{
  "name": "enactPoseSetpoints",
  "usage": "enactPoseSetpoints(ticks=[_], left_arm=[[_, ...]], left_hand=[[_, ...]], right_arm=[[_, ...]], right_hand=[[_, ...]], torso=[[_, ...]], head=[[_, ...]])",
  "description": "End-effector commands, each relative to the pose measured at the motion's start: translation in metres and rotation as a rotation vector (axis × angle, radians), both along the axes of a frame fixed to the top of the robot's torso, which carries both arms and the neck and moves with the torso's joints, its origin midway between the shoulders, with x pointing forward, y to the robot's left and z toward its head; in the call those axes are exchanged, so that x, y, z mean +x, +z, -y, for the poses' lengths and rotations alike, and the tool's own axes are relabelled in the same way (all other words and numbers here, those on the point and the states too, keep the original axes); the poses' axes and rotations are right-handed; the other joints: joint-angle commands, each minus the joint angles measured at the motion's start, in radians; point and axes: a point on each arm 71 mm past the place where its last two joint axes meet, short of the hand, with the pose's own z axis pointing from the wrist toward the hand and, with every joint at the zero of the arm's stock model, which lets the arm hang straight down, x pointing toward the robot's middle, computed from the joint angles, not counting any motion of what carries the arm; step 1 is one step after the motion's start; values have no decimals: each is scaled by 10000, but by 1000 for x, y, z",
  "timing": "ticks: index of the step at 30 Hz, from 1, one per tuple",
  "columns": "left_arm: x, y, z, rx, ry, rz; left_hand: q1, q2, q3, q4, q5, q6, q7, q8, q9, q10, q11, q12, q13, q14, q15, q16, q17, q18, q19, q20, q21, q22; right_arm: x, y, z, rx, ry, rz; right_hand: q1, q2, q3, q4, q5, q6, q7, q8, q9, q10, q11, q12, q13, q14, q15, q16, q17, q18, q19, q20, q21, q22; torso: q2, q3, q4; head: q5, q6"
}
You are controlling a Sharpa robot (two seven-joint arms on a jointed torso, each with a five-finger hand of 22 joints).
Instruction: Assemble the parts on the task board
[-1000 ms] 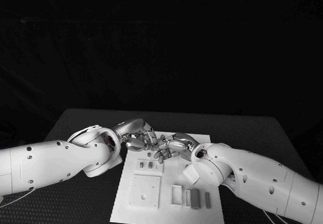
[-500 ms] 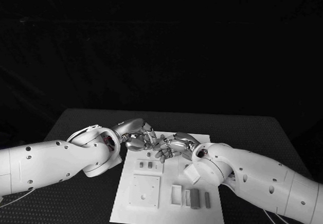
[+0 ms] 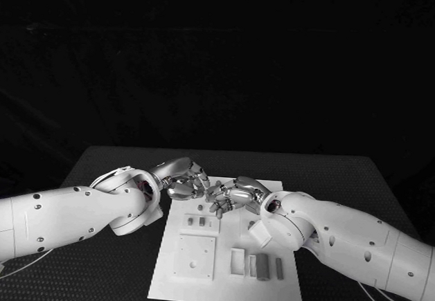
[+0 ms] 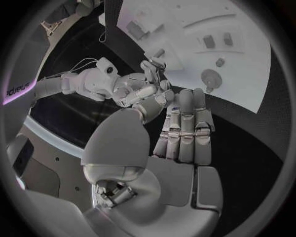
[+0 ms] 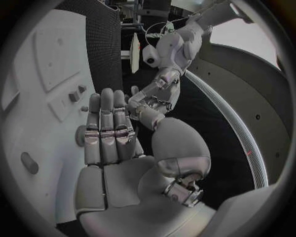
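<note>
No writing can be read on any part on the table. The flat white rectangular task board (image 3: 230, 290) lies at the middle of the black textured table (image 3: 346, 180); small grey block-shaped parts (image 3: 266, 266) stand in a row near its near right, beside a raised square plate (image 3: 196, 256). Above the board's far end, the silver metal left hand (image 3: 180, 181) and right hand (image 3: 232, 195) meet fingertip to fingertip. In the wrist views each hand's fingers lie straight and side by side, thumb apart, with nothing seen held.

Surface finishes of hands, board and table.
Left hand (image 3: 182, 183) and right hand (image 3: 232, 195): glossy polished metal; arms (image 3: 58, 219): smooth white, probably plastic; task board (image 3: 230, 283): matt white; table (image 3: 346, 180): rough black texture.
</note>
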Motion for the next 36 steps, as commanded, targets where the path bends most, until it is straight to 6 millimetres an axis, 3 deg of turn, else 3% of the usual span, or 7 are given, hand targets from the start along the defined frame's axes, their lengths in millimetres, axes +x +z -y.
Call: enactPoseSetpoints(ticks=[1,5,8,13,16,26,36], left_arm=[[1,1,1,-351,-9,-226],[1,1,1,-479,-12,-262],[1,1,1,-486,-72,-304],[-1,1,3,-469,-253,-388],[-1,0,2,-433,-227,-445],[3,-2,-11,-420,220,-601],[11,-6,-26,-919,911,-1559]], left_hand=[[30,-161,-93,26,-44,-289,-44,-138,-54,-243,87,-7,-72,-101,63,-74,72,-147,-97,27,29,-20],[83,-160,-139,33,-90,-450,-57,-181,-50,-265,94,34,-98,-123,69,-103,161,-147,-122,36,48,-30],[143,-101,-141,47,-125,79,44,141,103,-168,62,68,-94,-94,38,-124,236,-147,-103,25,63,-32],[78,77,-175,104,-140,880,-314,610,304,332,-98,254,-8,-20,-92,-220,329,-147,-56,13,82,-26],[63,119,-185,82,-135,1009,-382,673,333,486,-160,286,22,15,-147,-266,362,-147,-40,-3,80,-26],[269,-31,-37,16,-26,517,-158,373,208,172,-30,19,-76,46,-43,-418,509,-147,-58,8,56,-65],[229,-432,-143,54,19,-757,377,-292,-55,-496,190,-25,-272,-28,155,-564,688,-147,-153,81,42,-107]], right_arm=[[-3,2,-4,108,523,341],[-3,2,-3,99,432,384],[-2,2,-2,67,351,395],[1,1,1,-36,91,428],[1,1,2,-46,64,432],[5,1,8,-50,-183,602],[5,3,9,-113,-133,1140]], right_hand=[[-11,78,15,1,-5,86,2,74,47,75,6,63,27,79,14,63,27,140,79,12,40,236],[-20,66,12,1,-5,116,-14,112,98,111,-19,100,97,118,-11,101,87,140,124,-12,79,239],[-24,58,10,0,-6,125,-21,126,119,120,-26,112,122,128,-18,113,108,140,138,-20,92,239],[-29,47,8,0,-6,128,-24,132,130,120,-28,115,135,131,-21,118,120,140,143,-23,98,239],[-30,41,7,0,-6,130,-26,136,138,121,-30,119,145,134,-23,122,129,140,147,-25,103,239],[-36,-4,5,-1,-5,164,-52,184,216,162,-61,163,236,179,-52,166,210,140,199,-52,152,239],[-47,-59,-54,-4,-5,252,-156,408,687,331,-194,396,696,304,-157,387,636,140,327,-131,364,250]], torso=[[0,3,-7],[2,4,-4],[3,0,-1],[2,-3,-10],[1,-7,-7],[4,-7,3],[0,2,-9]], head=[[3,1],[-3,-2],[-6,-2],[-2,-10],[-11,-10],[-49,4],[-32,34]])
